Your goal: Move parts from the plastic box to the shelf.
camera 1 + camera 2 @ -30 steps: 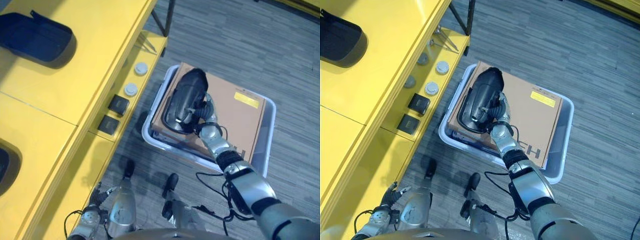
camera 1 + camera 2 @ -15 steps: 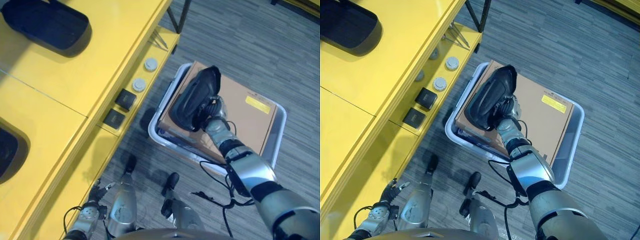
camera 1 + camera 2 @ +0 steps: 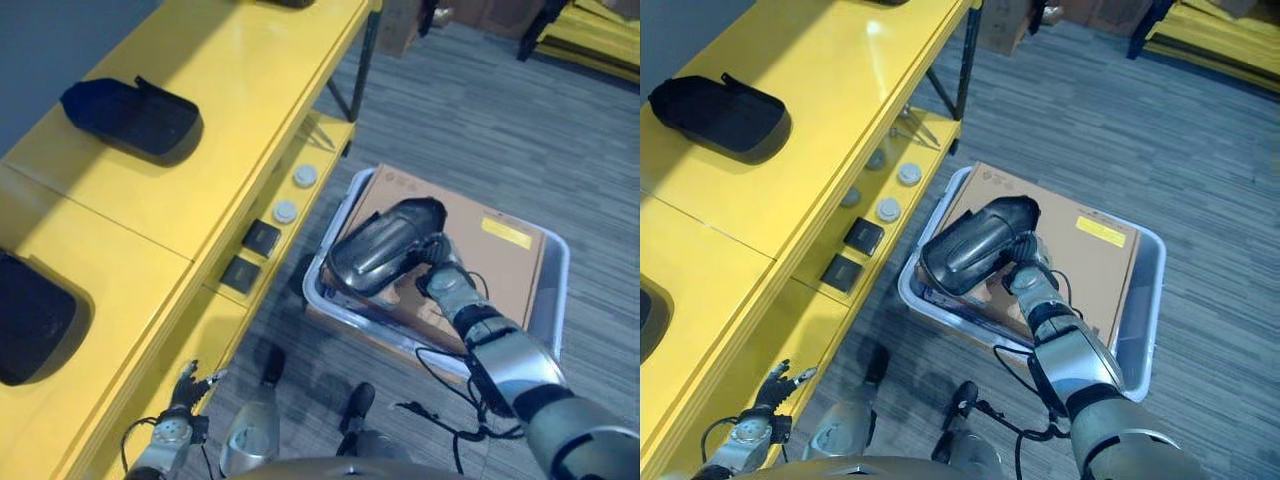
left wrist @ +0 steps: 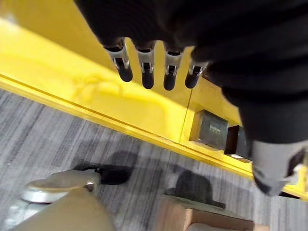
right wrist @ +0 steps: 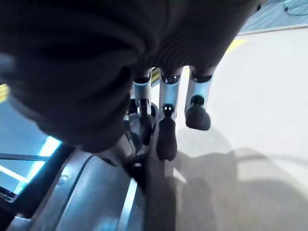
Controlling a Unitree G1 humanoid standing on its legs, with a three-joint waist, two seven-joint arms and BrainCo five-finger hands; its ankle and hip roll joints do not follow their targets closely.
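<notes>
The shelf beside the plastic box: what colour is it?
Bright yellow shelf, clearest in the left eye view.

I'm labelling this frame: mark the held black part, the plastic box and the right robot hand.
black part (image 3: 375,255), left eye view, glossy top face.
plastic box (image 3: 1145,310), right eye view, right wall.
right robot hand (image 3: 438,270), left eye view, knuckles.

yellow shelf (image 3: 150,210), two black parts (image 3: 135,115) on top, plastic box (image 3: 550,300) on grey floor (image 3: 600,150)
</notes>
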